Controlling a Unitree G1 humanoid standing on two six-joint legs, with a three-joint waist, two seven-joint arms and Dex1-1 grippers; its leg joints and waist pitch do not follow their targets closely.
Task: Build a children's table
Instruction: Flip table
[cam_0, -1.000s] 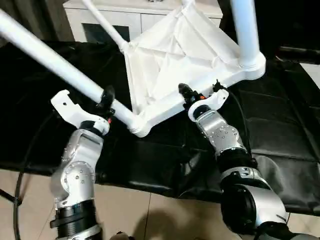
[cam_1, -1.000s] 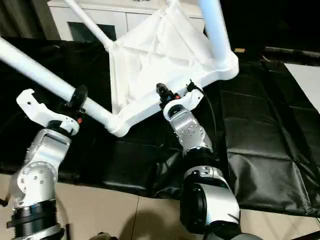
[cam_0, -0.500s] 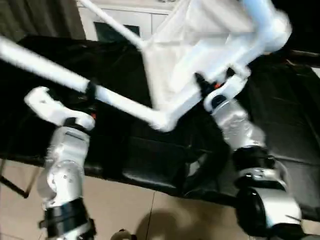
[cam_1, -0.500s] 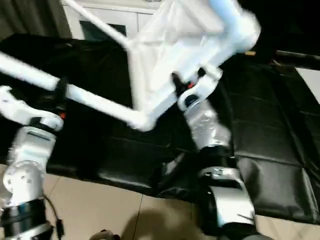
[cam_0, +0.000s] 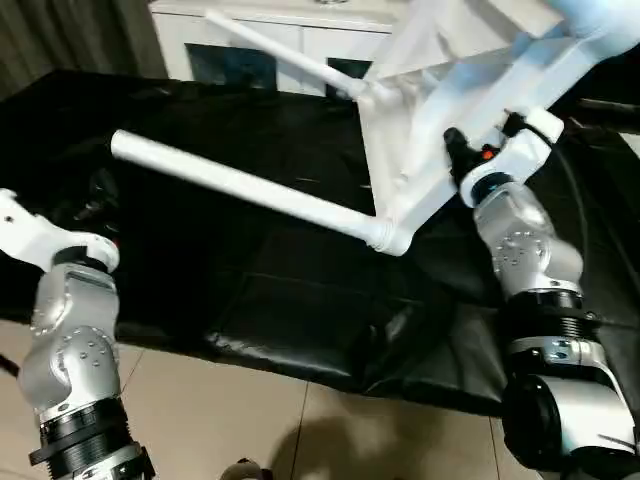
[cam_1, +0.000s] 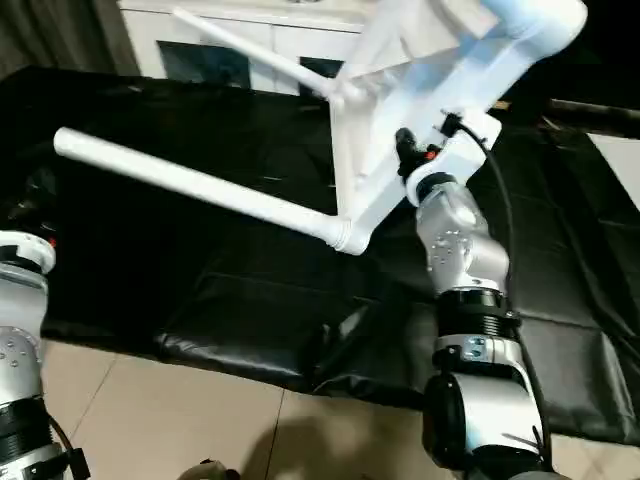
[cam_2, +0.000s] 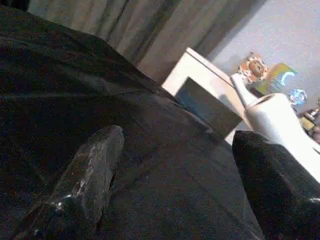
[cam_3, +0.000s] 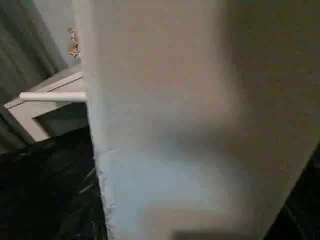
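Now right gripper (cam_0: 478, 158) clamped on tilted table top (cam_0: 440, 120) edge, while left gripper (cam_2: 175, 190), fingers apart and empty, sits low beside the long leg (cam_0: 240, 190), which slants across the black surface (cam_0: 300, 300) toward it, nearer arm.

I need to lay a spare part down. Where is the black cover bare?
Bare: black cover in front of the long leg, beside the left gripper. Crowded: under the tilted tabletop, where the right gripper holds its rim.

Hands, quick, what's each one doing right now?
Left hand: open, holding nothing.
Right hand: closed on the table top's edge.
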